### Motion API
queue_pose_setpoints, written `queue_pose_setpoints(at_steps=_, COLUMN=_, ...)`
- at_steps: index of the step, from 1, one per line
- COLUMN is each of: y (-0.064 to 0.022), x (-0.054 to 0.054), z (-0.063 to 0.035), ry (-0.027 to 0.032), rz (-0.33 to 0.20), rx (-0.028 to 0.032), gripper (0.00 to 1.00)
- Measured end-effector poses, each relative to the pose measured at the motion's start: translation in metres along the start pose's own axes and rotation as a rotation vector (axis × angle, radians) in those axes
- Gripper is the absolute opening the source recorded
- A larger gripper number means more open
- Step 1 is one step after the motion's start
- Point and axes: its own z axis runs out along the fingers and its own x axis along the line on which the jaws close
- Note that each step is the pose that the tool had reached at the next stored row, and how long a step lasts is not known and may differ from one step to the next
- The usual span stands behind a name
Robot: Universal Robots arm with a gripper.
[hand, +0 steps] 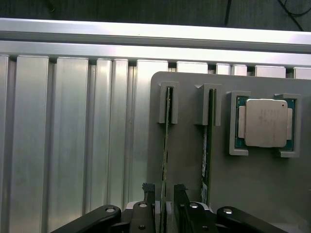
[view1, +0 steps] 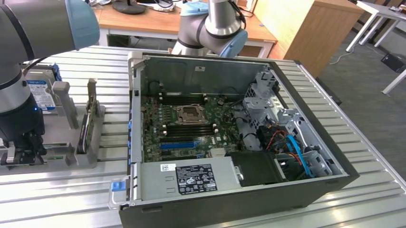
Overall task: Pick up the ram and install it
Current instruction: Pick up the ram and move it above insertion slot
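Note:
Two rams stand on edge in slotted posts of a grey holder plate [hand: 194,165]. One ram [hand: 166,141] is a thin green board that runs down between my fingers. The other ram [hand: 208,141] stands parallel beside it. My gripper [hand: 164,193] is open and straddles the first ram's near end, with a small gap on each side. In the exterior view my gripper [view1: 24,153] is low over the holder at the exterior view's left. The open computer case [view1: 228,128] lies in the middle, and its motherboard [view1: 190,123] has black memory slots [view1: 190,99].
A processor chip [hand: 265,122] sits in a grey frame on the same holder plate. A hard drive [view1: 38,92] and grey uprights [view1: 92,111] stand near my arm. The ribbed metal table [view1: 355,190] surrounds the case. A blue slot [view1: 178,144] and a power supply [view1: 190,178] are inside the case.

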Motion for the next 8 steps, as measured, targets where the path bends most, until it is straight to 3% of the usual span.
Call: queue_pose_setpoints(at_steps=8, y=0.0000, x=0.0000, z=0.0000, ry=0.0000, rz=0.000, rx=0.0000, gripper=0.29)
